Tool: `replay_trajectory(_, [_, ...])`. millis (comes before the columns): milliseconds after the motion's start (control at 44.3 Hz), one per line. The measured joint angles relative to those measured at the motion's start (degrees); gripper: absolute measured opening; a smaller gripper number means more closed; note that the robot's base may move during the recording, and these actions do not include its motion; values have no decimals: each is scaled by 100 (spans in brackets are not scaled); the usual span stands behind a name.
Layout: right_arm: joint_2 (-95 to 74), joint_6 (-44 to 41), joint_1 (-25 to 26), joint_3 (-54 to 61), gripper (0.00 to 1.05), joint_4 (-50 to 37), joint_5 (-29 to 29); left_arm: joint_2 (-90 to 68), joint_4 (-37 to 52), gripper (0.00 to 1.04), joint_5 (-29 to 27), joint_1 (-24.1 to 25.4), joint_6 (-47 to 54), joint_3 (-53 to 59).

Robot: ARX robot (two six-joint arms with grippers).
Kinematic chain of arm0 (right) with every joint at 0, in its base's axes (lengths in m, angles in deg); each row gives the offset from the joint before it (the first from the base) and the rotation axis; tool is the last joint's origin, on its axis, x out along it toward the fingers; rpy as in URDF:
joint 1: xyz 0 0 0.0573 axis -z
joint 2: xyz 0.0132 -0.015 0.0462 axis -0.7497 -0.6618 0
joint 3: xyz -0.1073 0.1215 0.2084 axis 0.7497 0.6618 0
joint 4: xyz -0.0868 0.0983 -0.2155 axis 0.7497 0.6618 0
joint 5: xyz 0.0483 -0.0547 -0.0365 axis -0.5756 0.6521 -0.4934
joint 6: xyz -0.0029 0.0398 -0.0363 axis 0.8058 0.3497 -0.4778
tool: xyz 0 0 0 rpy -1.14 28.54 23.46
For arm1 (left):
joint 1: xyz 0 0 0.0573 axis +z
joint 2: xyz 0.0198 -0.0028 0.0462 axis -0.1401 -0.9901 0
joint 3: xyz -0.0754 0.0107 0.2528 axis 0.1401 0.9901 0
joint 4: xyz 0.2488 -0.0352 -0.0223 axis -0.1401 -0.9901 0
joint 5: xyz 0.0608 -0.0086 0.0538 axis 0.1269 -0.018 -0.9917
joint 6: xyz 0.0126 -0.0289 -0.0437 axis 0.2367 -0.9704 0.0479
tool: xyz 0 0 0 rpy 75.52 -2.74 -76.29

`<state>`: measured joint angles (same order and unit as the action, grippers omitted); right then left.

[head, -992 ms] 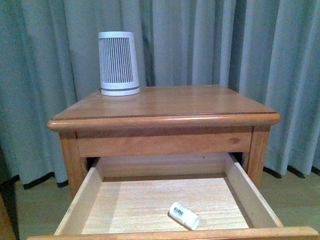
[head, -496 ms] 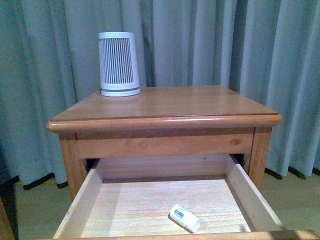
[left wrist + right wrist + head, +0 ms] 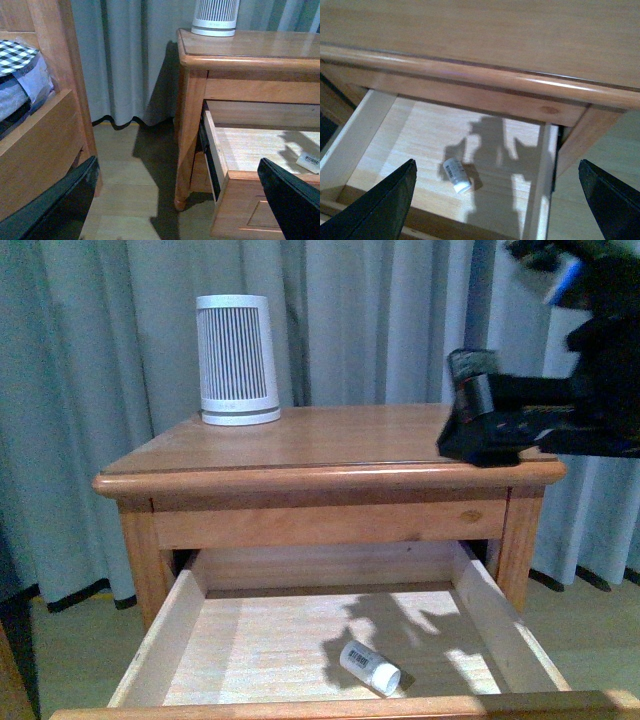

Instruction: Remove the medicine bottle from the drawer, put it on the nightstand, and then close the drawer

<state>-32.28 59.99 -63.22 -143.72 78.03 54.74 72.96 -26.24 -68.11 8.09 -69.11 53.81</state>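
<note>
In your front view the medicine bottle (image 3: 369, 667), small and white with a white cap and a barcode label, lay on its side in the open drawer (image 3: 180, 625), near its front. The right hand (image 3: 472, 415) hung over the table's (image 3: 330, 445) front right corner, and a white ribbed device (image 3: 236, 360) stood at the back left. Your left wrist view showed the left hand (image 3: 177, 162) spread wide and empty, low beside the table's left leg. Your right wrist view looked down into the drawer, where the right hand's fingers (image 3: 385, 205) were wide apart, gripping nothing, above the bottle.
</note>
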Motion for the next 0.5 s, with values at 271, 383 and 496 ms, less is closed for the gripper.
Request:
replay_trajectory(271, [-1502, -203, -452, -835, 98, 284, 229, 0, 0, 98, 0, 0, 0, 0])
replay_trajectory(383, [-2245, -319, -566, -1108, 98, 321, 365, 0, 0, 98, 0, 0, 0, 0])
replay_trajectory(496, [-2929, -332, -678, -1388, 98, 332, 369, 0, 0, 98, 0, 0, 0, 0])
